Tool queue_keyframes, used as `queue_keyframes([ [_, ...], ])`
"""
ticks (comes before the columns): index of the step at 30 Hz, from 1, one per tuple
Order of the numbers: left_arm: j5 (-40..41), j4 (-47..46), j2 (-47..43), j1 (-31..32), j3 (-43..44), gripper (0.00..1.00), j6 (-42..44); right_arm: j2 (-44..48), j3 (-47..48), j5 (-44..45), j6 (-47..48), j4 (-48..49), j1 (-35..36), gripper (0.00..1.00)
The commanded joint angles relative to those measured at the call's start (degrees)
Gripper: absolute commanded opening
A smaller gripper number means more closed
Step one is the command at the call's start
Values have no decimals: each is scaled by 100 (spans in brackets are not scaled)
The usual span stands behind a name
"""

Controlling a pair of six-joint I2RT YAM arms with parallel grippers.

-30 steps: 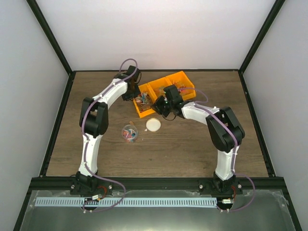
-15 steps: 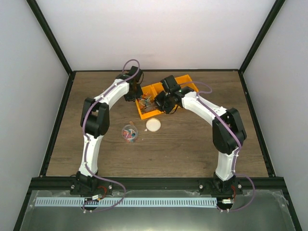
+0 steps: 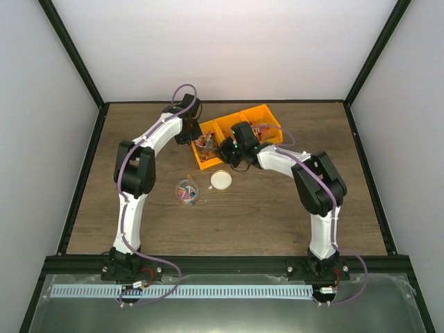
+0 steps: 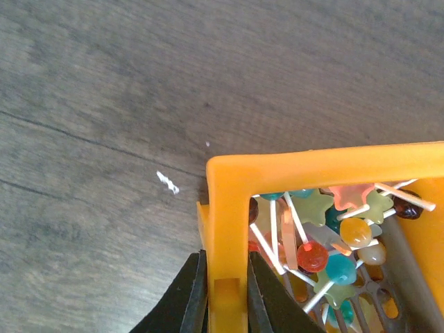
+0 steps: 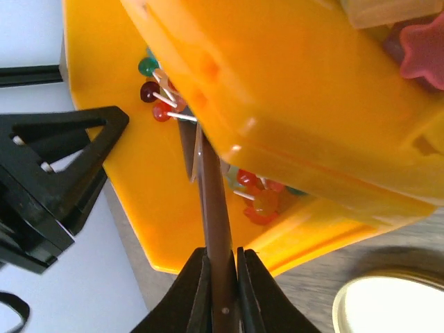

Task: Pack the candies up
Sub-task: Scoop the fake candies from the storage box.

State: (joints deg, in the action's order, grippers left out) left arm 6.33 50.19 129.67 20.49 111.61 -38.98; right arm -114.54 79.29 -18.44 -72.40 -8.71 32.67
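Note:
The candies (image 4: 326, 243) are small lollipops on white sticks, red, teal, orange and pale green, heaped in the left compartment of an orange bin (image 3: 239, 119). My left gripper (image 4: 226, 255) (image 3: 189, 134) is shut on that bin's left wall (image 4: 229, 208). My right gripper (image 5: 222, 253) (image 3: 232, 148) is shut on the handle of a brown scoop (image 5: 211, 187), which reaches into the same compartment beside more candies (image 5: 255, 198). The scoop's bowl is hidden by the bin.
A round cream lid (image 3: 221, 180) lies on the wooden table just in front of the bin, also at the right wrist view's lower right corner (image 5: 395, 305). A small clear jar (image 3: 186, 192) holding a few coloured candies stands left of the lid.
The right wrist, farther back over the bin half a second ago, has come back toward the bin's near edge with the scoop. The left gripper stays clamped on the bin wall.

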Motion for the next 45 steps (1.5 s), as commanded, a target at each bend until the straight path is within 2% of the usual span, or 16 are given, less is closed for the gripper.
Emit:
queue_keyframes([
  [1, -511, 581, 182, 154, -160, 4, 352, 448, -1561, -3, -45, 1236, -126, 1],
  [7, -582, 477, 139, 129, -176, 4, 163, 1112, -2234, -224, 228, 1903, -196, 1],
  [15, -506, 466, 103, 70, -186, 4, 93, 1707, -2998, -472, 118, 2734, -199, 1],
  [22, -510, 439, 83, 25, -194, 4, 97, 2086, -3184, -201, 280, 2345, -227, 1],
  [30, -564, 413, 70, -14, -201, 4, 136, 2174, -2770, 203, 901, 1434, -238, 1],
  [45, -571, 412, -2, -85, -271, 5, 154, 2249, -2394, 599, 2025, 738, -234, 1],
])
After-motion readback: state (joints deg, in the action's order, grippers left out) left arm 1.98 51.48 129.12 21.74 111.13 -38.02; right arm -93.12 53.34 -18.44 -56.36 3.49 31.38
